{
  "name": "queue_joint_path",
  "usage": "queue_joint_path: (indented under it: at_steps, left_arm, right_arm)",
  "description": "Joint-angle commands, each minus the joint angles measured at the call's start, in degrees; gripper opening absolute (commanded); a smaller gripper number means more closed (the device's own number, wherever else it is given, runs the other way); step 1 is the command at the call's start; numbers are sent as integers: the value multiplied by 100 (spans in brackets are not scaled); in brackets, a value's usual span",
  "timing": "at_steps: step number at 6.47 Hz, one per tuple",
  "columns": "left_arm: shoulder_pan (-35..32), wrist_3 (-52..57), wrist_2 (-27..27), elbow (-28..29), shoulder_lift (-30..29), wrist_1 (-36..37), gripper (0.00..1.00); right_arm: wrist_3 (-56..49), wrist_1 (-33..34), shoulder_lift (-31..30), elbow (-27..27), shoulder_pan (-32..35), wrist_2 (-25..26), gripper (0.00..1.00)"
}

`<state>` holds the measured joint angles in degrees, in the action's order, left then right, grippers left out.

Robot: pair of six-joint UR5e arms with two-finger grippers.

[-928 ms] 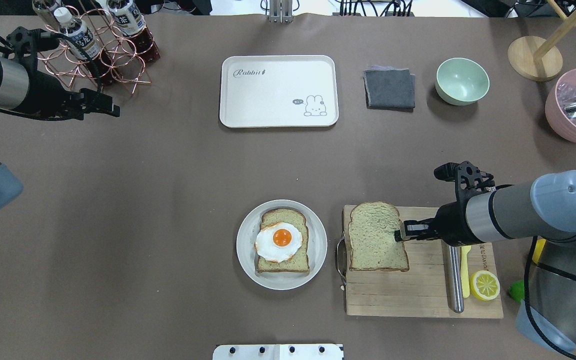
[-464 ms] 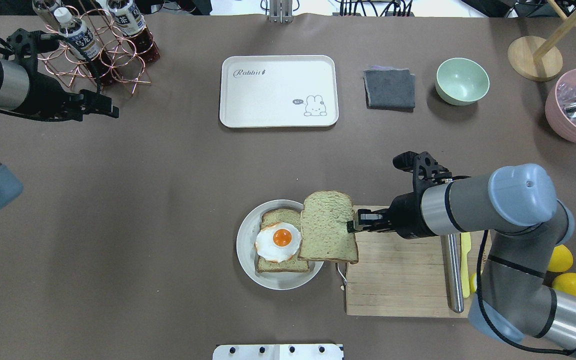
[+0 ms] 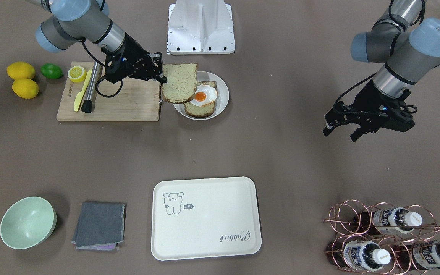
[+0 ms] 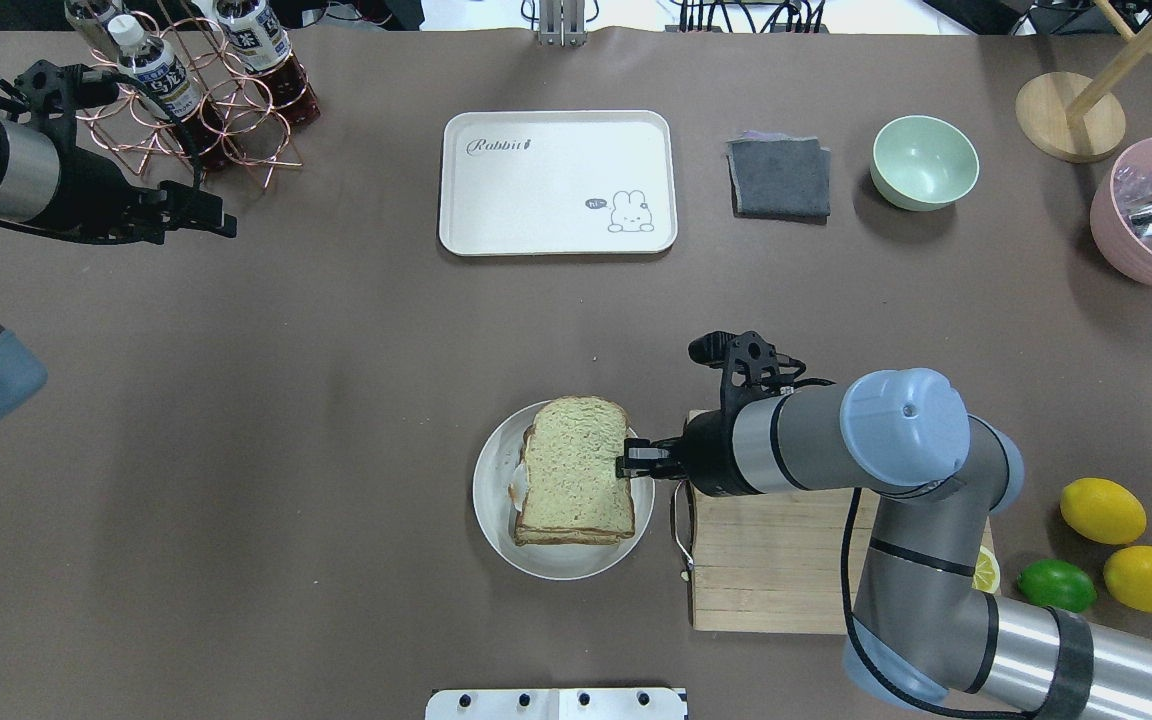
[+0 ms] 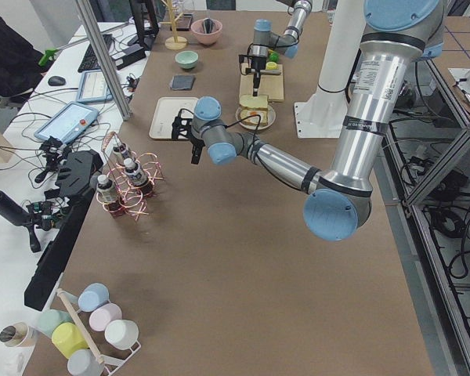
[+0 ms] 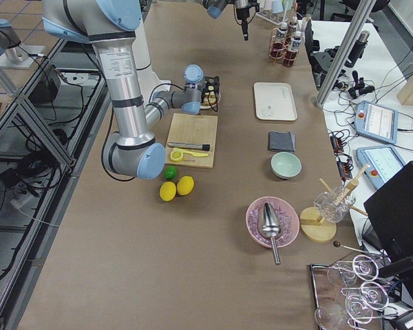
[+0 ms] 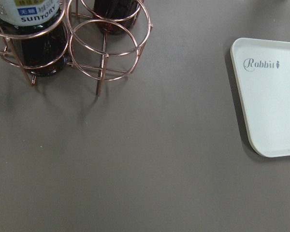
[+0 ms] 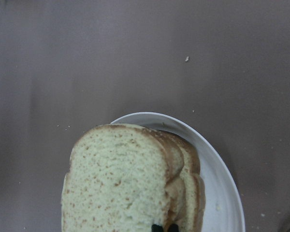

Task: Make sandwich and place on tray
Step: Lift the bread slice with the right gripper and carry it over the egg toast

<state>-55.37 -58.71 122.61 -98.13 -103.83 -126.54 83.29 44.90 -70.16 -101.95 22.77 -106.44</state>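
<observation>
Right gripper [image 4: 623,464]: lower centre of the overhead view, clamped on the right edge of the top toast slice [image 4: 576,465].
Top toast slice: over the egg-topped lower slice [image 3: 201,110] on the round plate [image 4: 496,505]; contact possibly not made.
Tray [image 4: 556,180]: upper centre, well apart.
Left gripper [image 3: 339,134]: upper left of the overhead view, fingers spread.

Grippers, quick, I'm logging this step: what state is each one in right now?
Left gripper: open, holding nothing.
Right gripper: shut on the pale speckled square toast slice, above the round white plate.
</observation>
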Motion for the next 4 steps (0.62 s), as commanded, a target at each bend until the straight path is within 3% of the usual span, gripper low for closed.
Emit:
queue_joint_path:
  at_steps: [1,4]
  left_arm:
    - [0,-9,0,4,12,-11,98]
    - [0,-9,0,4,3,-11,98]
  right_arm:
    - [-14,265,187,105,-132,176,0]
    - [-67,309,222,254,-168,212,0]
